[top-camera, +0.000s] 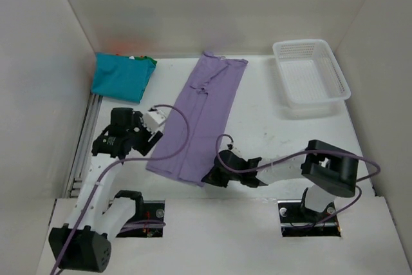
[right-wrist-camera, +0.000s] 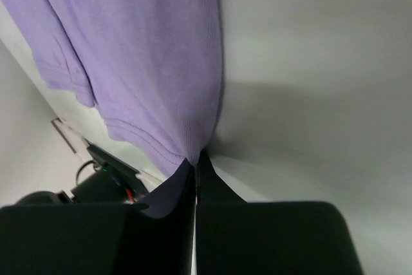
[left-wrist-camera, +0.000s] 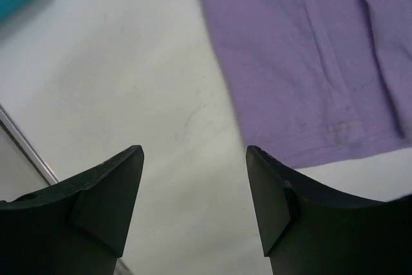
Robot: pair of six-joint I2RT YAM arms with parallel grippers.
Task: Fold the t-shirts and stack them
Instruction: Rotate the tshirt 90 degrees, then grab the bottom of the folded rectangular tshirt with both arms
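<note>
Purple shirt (top-camera: 199,117) lies folded lengthwise; my right pincer (right-wrist-camera: 195,162) pinches its five-o'clock hem corner, left pincer (left-wrist-camera: 194,159) spread near seven. Next, I judge: grip there, fold toward twelve.

I see shirt (top-camera: 199,117) centre; pile (top-camera: 122,75) far left; basket (top-camera: 311,72) far right; right gripper (right-wrist-camera: 195,159) at shirt's near corner.

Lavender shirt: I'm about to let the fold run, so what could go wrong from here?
The right gripper pinches only the hem corner of the lavender shirt, so the cloth may slip out on lifting. The left gripper is open over the table beside the other corner; a one-sided lift would likely skew the fold.
</note>
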